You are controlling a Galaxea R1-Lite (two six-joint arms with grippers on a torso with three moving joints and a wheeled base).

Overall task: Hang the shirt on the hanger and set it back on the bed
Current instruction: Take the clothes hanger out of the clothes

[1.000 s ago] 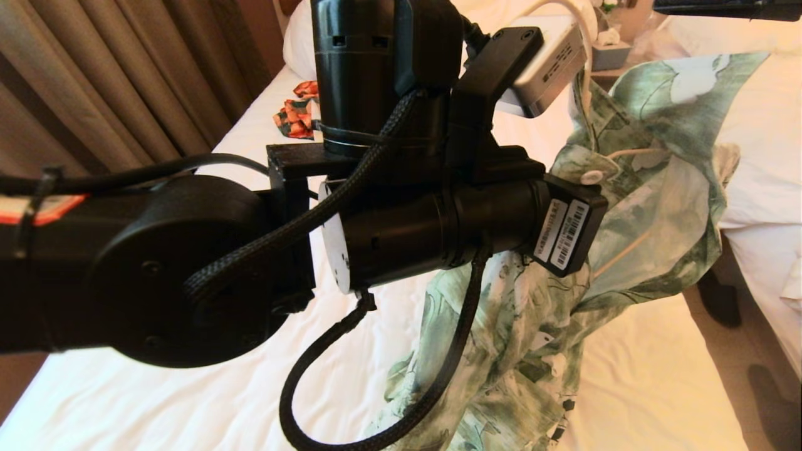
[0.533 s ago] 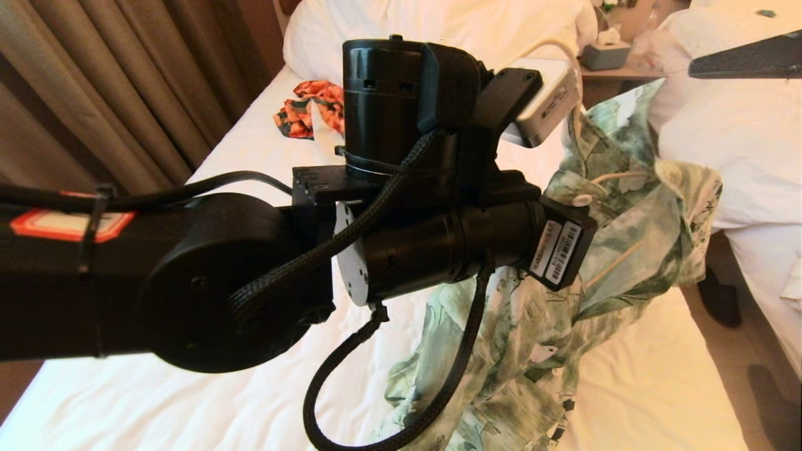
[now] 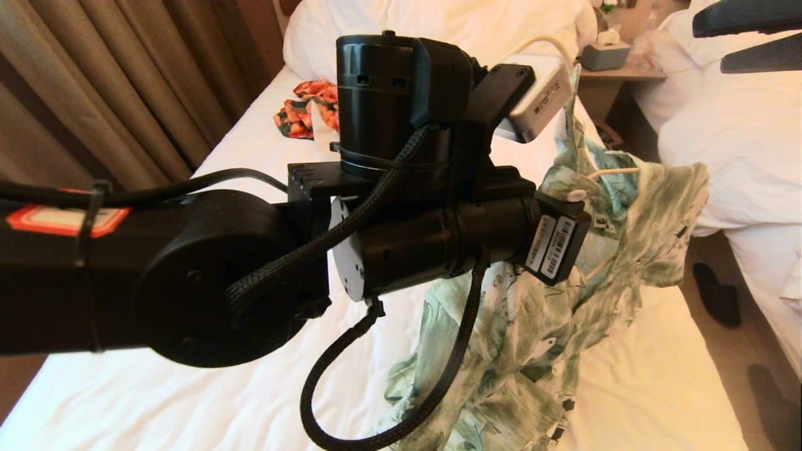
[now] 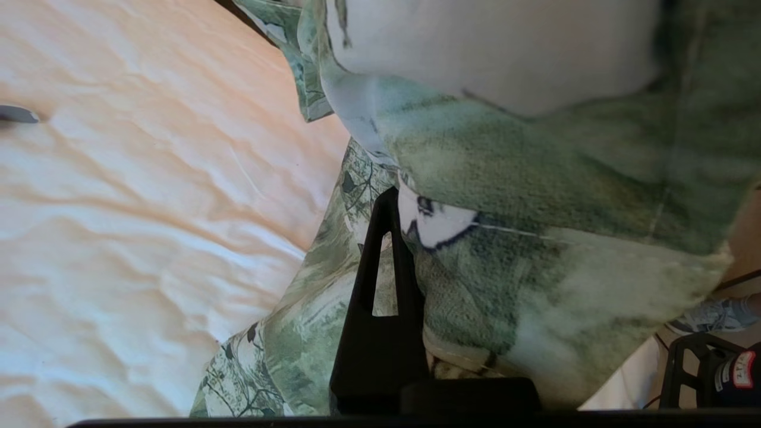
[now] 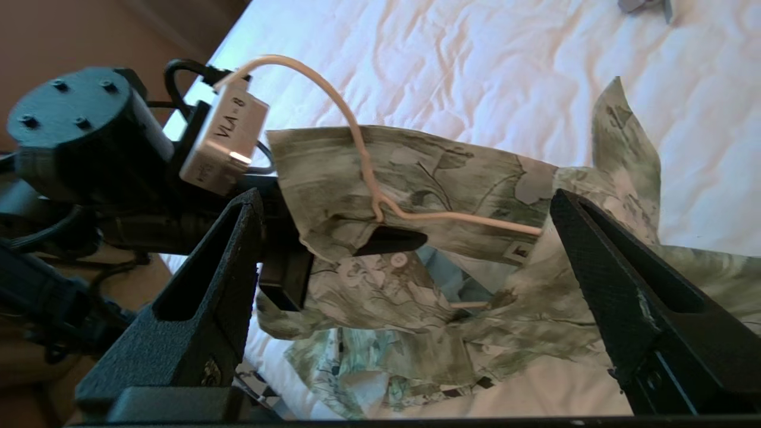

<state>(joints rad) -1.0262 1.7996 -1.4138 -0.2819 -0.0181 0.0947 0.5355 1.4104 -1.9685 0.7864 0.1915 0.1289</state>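
The green-and-white leaf-print shirt [image 3: 564, 326] hangs above the bed [image 3: 188, 388], its hem bunched on the sheet. The thin cream hanger [image 5: 452, 219] sits inside it; one arm and the hook [image 3: 617, 170] show, and the rest is under cloth. My left gripper [image 4: 399, 205] is shut on the collar beside the hanger's neck. One black finger [image 4: 380, 285] shows and the other is covered by fabric. My right gripper [image 5: 405, 202] is open and empty, held apart from the shirt, above and to the right [image 3: 749, 37].
An orange-and-dark patterned garment [image 3: 304, 113] lies near the big white pillow [image 3: 438, 25]. A second bed with a rumpled duvet [image 3: 752, 138] stands on the right across a narrow floor gap holding a dark shoe [image 3: 714, 294]. Curtains [image 3: 94, 94] hang on the left.
The shirt's shoulder, earlier lifted high at the right, has dropped over the hanger arm. The right gripper has let go and now stands open, clear of the cloth. The left arm lowered a little.
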